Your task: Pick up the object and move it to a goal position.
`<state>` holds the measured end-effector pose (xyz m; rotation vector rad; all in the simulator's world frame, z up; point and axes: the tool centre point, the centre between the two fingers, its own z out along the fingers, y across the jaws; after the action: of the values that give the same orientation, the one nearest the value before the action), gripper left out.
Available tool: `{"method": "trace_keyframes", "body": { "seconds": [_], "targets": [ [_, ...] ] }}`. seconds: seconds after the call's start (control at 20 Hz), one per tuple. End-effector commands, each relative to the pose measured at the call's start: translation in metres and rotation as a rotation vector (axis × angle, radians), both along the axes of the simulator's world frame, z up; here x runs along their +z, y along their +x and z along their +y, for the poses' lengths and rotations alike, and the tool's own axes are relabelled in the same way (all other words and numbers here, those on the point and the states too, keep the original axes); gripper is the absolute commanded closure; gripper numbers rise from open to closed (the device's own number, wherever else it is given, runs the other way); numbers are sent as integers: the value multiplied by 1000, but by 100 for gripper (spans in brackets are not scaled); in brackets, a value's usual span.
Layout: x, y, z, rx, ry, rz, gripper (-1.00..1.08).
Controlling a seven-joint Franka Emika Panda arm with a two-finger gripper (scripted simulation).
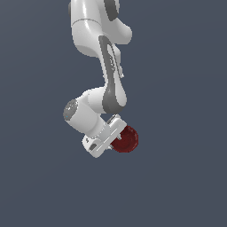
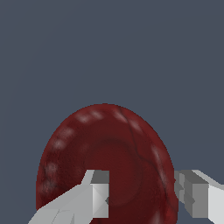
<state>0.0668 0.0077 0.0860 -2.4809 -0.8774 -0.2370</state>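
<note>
One dark red bowl (image 2: 118,148), holding nothing, not clamped in the tool (image 2: 142,194).

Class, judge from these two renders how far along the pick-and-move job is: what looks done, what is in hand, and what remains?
Done: the gripper has reached the dark red bowl; in the wrist view one finger sits inside the bowl and the other outside its rim. In hand: nothing yet; the bowl rests upright on the surface. Left: gripping the bowl and reaching the goal position, for which no marker shows in either view.
</note>
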Motion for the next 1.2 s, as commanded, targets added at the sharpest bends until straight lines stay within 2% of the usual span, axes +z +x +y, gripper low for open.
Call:
{"method": "trace_keyframes", "body": {
  "seconds": [0.0,0.35,0.7,1.15],
  "targets": [
    [-1,2,-1,8,13,-10,-20],
    [0,3,-1,12,21,-18,-20],
    [-13,-5,-7,26,25,-1,-20],
    [-16,1,-12,54,78,-47,-20]
  ]
}}
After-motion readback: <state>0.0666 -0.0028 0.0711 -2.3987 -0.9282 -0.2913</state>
